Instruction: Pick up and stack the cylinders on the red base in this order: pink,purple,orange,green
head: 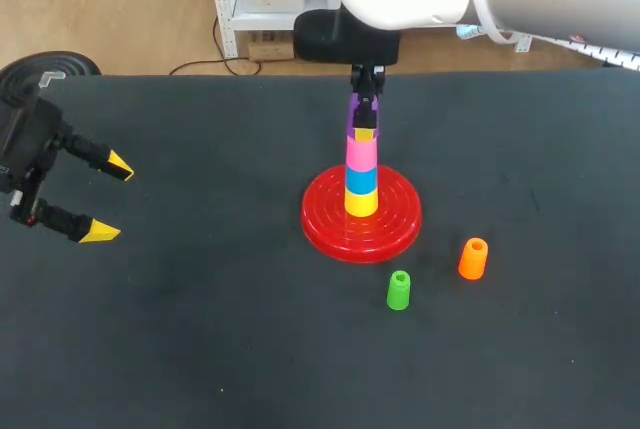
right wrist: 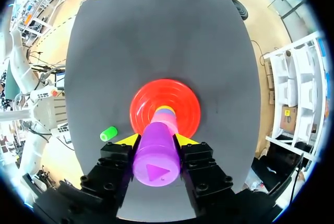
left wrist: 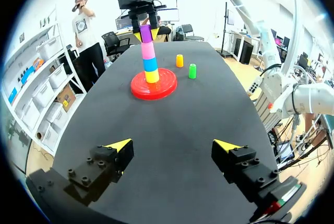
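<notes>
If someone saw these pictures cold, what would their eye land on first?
The bright tower mid-table: yellow, blue and pink cylinders stacked on the red base, with the right pincer shut on a purple cylinder right at its top. Next, the orange cylinder and green cylinder standing loose on the dark table beside the base.

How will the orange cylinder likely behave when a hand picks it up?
The orange cylinder looks like hollow, smooth plastic, its top open, so probably light and stiff. It stands upright on the table, narrow for its height, so a glancing touch might tip it. Once on its side it would likely roll.
</notes>
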Motion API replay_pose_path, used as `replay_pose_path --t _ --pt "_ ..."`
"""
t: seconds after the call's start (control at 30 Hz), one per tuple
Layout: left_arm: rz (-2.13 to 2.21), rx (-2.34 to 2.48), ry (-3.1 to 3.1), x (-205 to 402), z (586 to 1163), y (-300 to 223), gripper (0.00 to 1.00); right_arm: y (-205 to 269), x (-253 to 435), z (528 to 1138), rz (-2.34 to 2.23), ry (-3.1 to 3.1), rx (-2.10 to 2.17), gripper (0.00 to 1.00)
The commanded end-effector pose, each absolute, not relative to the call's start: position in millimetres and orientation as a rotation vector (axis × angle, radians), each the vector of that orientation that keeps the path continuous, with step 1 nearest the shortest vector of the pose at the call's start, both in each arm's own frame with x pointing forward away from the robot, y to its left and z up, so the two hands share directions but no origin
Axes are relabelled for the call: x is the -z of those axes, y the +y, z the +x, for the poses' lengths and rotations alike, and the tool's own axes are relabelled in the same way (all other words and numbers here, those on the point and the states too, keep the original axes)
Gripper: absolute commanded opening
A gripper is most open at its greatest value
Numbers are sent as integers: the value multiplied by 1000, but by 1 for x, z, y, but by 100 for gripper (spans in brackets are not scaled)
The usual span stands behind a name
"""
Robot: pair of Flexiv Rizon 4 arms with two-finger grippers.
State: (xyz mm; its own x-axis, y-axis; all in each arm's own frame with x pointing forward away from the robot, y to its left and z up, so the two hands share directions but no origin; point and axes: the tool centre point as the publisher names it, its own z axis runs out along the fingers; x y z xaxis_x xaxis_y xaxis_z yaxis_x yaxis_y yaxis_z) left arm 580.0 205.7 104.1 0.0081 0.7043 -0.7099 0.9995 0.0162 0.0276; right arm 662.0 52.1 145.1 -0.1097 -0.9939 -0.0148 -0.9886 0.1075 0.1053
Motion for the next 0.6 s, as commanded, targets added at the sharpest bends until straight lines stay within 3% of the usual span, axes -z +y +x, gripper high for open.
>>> replay_pose_path --t 0.03,0.6 --pt "1742 696 1747 -103 580 206 100 53 -133 662 2054 -2287 143 0" --pt "1742 696 1747 -103 580 206 100 56 -130 666 2070 -2301 104 0"
